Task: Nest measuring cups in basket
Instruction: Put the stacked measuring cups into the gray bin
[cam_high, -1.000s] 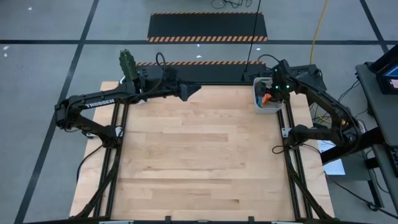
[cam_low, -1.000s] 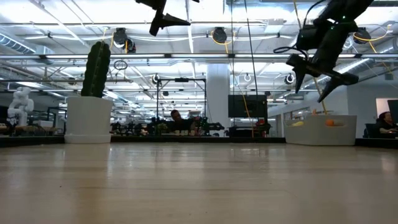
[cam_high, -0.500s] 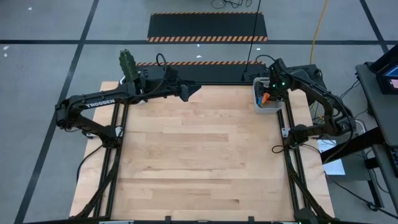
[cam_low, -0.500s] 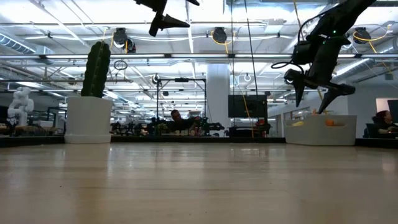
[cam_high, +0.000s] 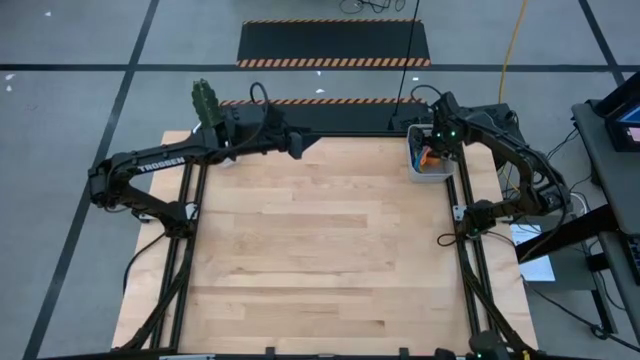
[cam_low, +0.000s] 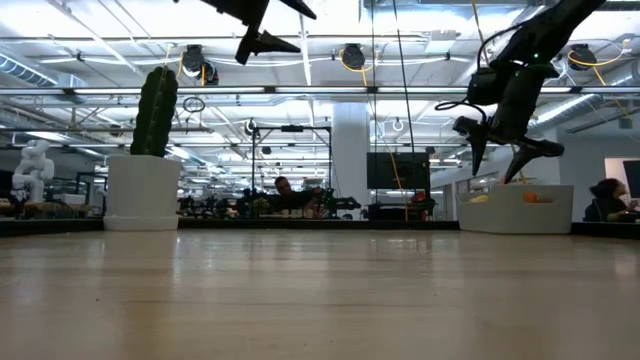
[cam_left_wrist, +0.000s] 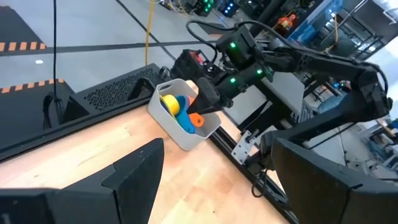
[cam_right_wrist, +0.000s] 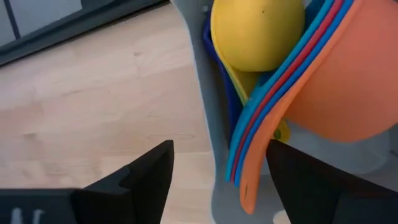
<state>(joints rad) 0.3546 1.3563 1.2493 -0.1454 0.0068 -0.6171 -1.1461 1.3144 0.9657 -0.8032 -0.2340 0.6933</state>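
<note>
High view: we see the wooden worktop (cam_high: 320, 240) largely bare, with our left arm's fingers (cam_high: 303, 146) held wide and empty above its far edge, near the cactus pot (cam_high: 205, 105). Our right arm's fingers (cam_low: 497, 163), spread wide and holding nothing, hang just over the basket (cam_high: 428, 168) at the far right corner. Inside the basket lie the measuring cups (cam_right_wrist: 292, 81): orange, light blue, red and blue stacked together, the yellow one beside them.
</note>
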